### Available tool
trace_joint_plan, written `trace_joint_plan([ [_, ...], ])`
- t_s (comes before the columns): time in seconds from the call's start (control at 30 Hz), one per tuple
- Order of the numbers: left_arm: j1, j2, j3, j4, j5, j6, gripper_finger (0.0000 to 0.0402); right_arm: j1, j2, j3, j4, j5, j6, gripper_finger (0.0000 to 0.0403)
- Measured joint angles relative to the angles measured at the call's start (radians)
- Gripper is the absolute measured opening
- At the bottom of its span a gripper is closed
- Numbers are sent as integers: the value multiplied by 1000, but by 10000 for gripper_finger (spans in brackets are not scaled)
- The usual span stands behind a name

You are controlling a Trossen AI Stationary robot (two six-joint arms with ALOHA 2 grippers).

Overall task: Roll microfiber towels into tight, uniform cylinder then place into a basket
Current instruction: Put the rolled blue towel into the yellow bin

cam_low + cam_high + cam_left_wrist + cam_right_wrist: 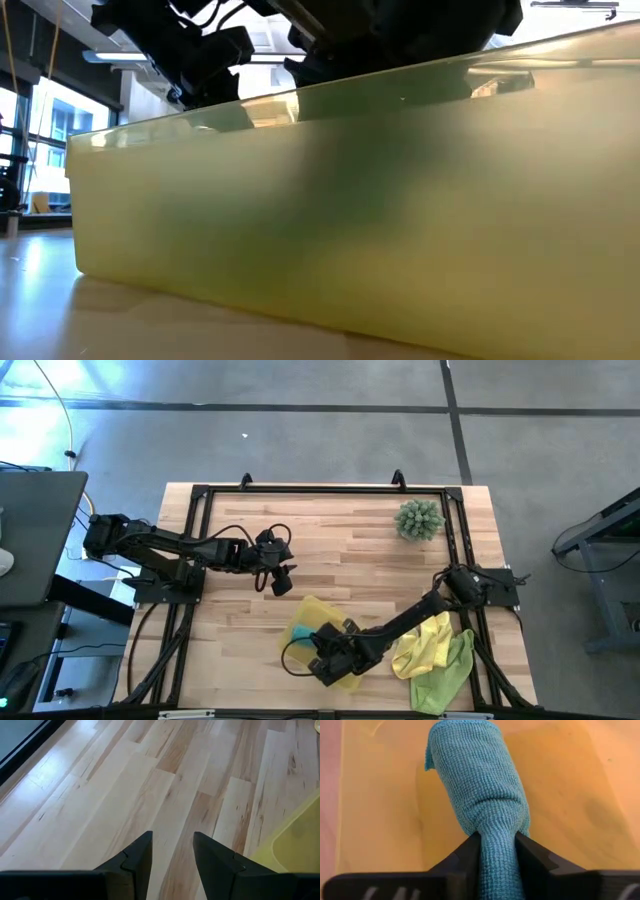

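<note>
Teal towel [480, 795], rolled into a plump cylinder, lying inside the yellow basket [380, 820] near the front edge of the table. Soft, light, knitted microfiber; likely to spring loose or unroll if let go carelessly, not fragile, not slippery. Best taken across the middle of the roll, squeezing the layers together, rather than by a loose corner; one corner flap already sticking out at the far end.

Right gripper [497, 852] reaching down into the basket, fingers pressed against both sides of the roll's near end, cloth pinched narrow between them. Probably a grip just beginning to ease, though impossible to say for sure from the wrist view alone. Seen from above, right gripper [325, 660] low over the basket [305, 610], teal cloth [300, 633] peeking out beside it.

Left gripper [172, 862] waiting over bare wooden table [100, 795], fingers apart, nothing between them; in the overhead view, left gripper [282, 578] just beyond the basket's far corner.

Yellow towel [425, 640] and lime green towel [445, 675] lying crumpled and unrolled beside the basket, overlapping each other, toward the right arm's base. Basket wall [350, 220] filling the table-level view, hiding its contents.
</note>
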Motion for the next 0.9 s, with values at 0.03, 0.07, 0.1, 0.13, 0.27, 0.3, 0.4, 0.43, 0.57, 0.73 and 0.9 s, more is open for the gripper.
trace_joint_plan([
  [0.03,0,0,0,0,0,0,131,0,0,0,0,-7,0,104],
  [0.07,0,0,0,0,0,0,131,0,0,0,0,-16,0,113],
  [0.1,0,0,0,0,0,-1,131,-1,0,0,0,-29,0,121],
  [0.13,0,0,0,0,0,-1,131,-3,0,0,2,-43,0,129],
  [0.27,0,0,0,0,0,-1,131,-15,0,0,15,-130,-22,149],
  [0.3,0,0,0,0,0,-1,131,-19,0,0,20,-150,-37,152],
  [0.4,0,0,0,0,0,-2,131,-33,-4,0,21,-201,-72,155],
  [0.43,0,0,0,0,0,-2,131,-38,-8,0,21,-212,-96,155],
  [0.57,0,0,0,0,0,-2,131,-52,-25,1,55,-252,-178,156],
  [0.73,0,0,0,0,0,-1,131,-66,-33,1,64,-311,-225,156],
  [0.9,0,0,0,0,0,9,131,-77,-33,1,63,-392,-232,156],
])
